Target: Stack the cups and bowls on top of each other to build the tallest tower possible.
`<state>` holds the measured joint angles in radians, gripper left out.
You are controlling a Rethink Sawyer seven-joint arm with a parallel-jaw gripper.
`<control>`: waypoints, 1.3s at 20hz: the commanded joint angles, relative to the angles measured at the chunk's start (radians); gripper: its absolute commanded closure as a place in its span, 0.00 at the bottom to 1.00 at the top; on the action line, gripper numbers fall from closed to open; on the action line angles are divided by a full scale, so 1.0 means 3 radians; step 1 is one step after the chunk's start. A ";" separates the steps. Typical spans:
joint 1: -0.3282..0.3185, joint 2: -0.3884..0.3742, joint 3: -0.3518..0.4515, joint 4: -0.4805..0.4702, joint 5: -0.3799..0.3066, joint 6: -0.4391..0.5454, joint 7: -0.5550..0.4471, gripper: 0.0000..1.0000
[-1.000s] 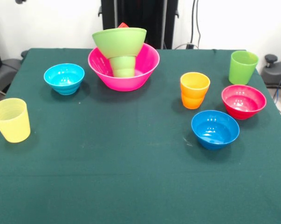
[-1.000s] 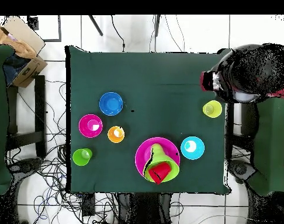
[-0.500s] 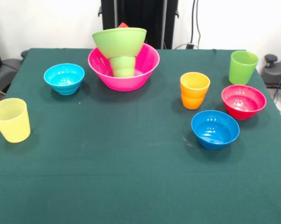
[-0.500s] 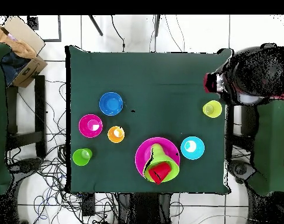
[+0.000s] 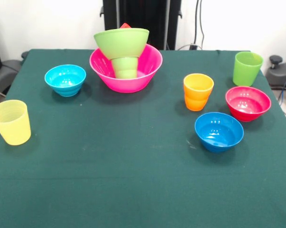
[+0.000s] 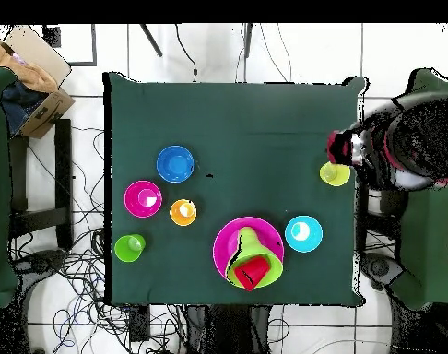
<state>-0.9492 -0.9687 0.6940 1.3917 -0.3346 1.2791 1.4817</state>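
**K:** Gripper is only in the overhead view, so can't say whether it's open, closed or carrying anything. Tower [image 5: 125,57] sits at the table's far side: pink bowl [image 5: 147,71], small green cup [image 5: 125,67] in it, lime bowl [image 5: 121,42] on that, red cup [image 6: 251,272] on top.

**M:** Lime bowl looks tilted overhead. Next piece?

**K:** My guess: the orange cup [image 5: 198,92], out in the open beside the magenta bowl [image 5: 247,102]. Come straight down on the rim, lift clear, lower slowly over the red cup.

**M:** Risks?

**K:** A side nudge could topple the stack. Also the gripper is near the yellow cup [image 6: 335,172], so I'd leave that one alone.
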 commanded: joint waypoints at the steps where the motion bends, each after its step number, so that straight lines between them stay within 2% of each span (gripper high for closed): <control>1: -0.0404 -0.0494 0.0270 0.1267 0.0251 -0.0547 -0.0980 0.00; 4: -0.0467 -0.0463 0.0300 0.1490 0.0131 -0.0802 -0.0857 0.00; 10: -0.0439 -0.0445 0.0265 0.1439 -0.0065 -0.0651 -0.0750 0.00; 13: -0.0452 -0.0413 0.0256 0.1475 -0.0127 -0.0679 -0.0754 0.00; 17: -0.0524 -0.0369 0.0287 0.1675 -0.0204 -0.0965 -0.0711 0.00; 22: -0.0355 -0.0045 0.0114 0.1711 -0.0620 -0.1353 -0.0340 0.00; 26: -0.0158 0.0352 -0.0070 0.1606 -0.0879 -0.1690 0.0029 0.00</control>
<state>-1.0918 -1.0583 0.7371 1.7784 -0.4194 0.9428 1.4817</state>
